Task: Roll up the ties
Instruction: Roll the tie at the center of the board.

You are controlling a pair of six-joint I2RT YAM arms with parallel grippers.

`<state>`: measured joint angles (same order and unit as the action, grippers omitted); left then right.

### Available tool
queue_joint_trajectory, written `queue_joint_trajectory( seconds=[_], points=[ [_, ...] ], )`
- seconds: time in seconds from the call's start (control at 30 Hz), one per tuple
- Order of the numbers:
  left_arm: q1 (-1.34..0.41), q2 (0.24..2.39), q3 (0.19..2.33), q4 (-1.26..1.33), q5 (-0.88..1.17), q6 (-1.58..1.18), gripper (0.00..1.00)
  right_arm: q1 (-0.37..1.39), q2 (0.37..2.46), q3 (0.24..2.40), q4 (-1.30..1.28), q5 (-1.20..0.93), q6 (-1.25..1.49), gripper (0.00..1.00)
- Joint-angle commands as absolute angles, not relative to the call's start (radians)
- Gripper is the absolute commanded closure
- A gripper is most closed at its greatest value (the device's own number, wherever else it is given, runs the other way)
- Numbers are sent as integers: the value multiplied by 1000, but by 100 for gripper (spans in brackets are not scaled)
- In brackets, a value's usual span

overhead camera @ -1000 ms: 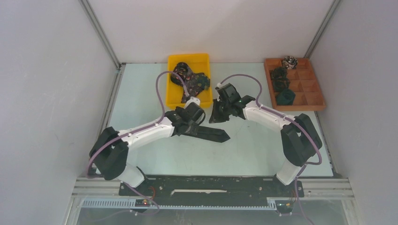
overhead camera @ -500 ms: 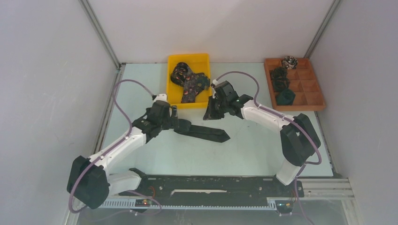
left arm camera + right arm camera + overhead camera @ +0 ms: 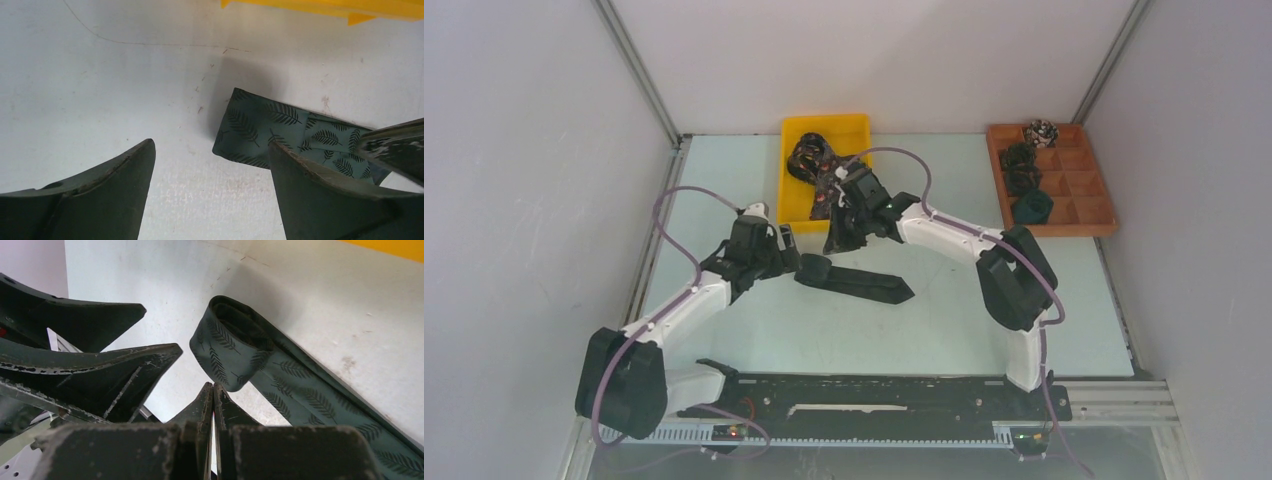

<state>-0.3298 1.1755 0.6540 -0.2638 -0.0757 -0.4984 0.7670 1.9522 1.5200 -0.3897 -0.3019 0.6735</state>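
A dark green tie with a leaf pattern (image 3: 864,284) lies flat on the table, its left end folded into a loose roll (image 3: 812,268). My left gripper (image 3: 788,263) is open and empty just left of that roll. In the left wrist view (image 3: 211,145) the roll (image 3: 260,127) lies beyond the right finger. My right gripper (image 3: 835,242) is shut and empty, just above the roll. In the right wrist view (image 3: 213,386) its tips sit close to the roll (image 3: 227,342). More patterned ties (image 3: 824,172) lie in the yellow bin (image 3: 856,124).
A wooden compartment tray (image 3: 1092,190) at the back right holds several rolled ties (image 3: 1027,181). The yellow bin stands just behind both grippers. White walls close in the table on both sides and at the back.
My left gripper has pulled back to the left off the tie and now sits beside the rolled end. My right gripper has swung left to a spot over the rolled end.
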Motion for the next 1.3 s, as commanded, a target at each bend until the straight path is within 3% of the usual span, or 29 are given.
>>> queue_joint_trajectory(
  seconds=[0.0, 1.27],
  points=[
    [-319, 1207, 662, -207, -22, -514, 12, 796, 2004, 1596, -400, -323, 672, 98],
    [-320, 1332, 688, -170, 70, -512, 16, 805, 2121, 1577, -349, -364, 679, 100]
  ],
)
